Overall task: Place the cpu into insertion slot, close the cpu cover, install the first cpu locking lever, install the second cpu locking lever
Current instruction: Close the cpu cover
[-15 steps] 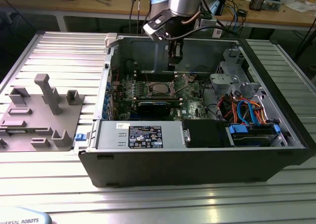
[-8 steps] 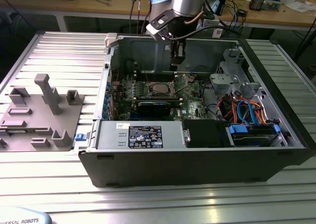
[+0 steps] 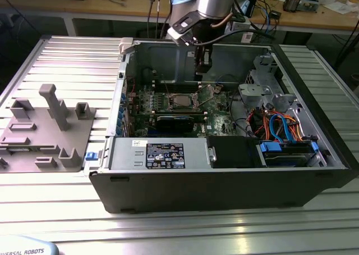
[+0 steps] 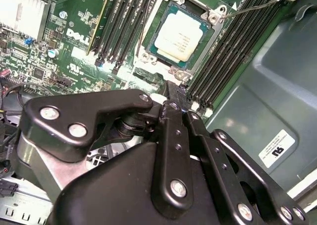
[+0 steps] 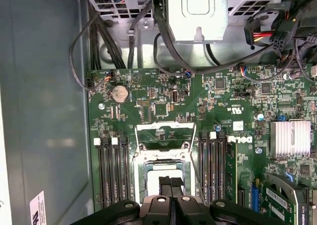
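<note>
My black gripper (image 5: 171,184) hangs pinched together, empty, over the small silver-grey square cpu (image 4: 181,34): I'd judge it light, rigid, fragile, edge-grip only.

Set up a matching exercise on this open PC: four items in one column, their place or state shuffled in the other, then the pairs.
Items:
1. cpu
2. cpu cover
3. end effector
4. grey fixture plate

Places or states:
A. on the table outside the computer case, at the exterior view's left
B. shut, above the motherboard
C. lying in the insertion slot
D. swung open, off the slot

Pairs: 1-C, 2-D, 3-B, 4-A
</note>
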Robot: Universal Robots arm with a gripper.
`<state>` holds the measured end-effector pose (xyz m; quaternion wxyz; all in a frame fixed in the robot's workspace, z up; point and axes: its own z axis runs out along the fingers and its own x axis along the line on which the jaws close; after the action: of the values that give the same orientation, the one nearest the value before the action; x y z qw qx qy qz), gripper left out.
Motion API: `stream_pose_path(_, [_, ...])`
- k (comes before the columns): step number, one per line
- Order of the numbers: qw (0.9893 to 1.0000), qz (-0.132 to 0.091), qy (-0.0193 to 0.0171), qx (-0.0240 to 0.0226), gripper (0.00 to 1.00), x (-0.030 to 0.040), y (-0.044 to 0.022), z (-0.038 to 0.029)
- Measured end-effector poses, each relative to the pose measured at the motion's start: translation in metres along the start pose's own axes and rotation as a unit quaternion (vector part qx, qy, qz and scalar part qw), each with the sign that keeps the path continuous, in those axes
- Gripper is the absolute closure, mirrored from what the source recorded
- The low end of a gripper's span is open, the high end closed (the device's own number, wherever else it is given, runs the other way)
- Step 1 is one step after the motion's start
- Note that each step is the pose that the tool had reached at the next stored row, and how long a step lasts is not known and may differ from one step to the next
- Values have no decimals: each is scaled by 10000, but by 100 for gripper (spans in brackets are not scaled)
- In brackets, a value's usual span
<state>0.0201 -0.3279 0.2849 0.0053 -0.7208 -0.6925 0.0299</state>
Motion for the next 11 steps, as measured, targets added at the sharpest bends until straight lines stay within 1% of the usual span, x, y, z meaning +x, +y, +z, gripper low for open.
stream_pose_path(11, [10000, 0, 0, 0, 89, 2, 50, -2])
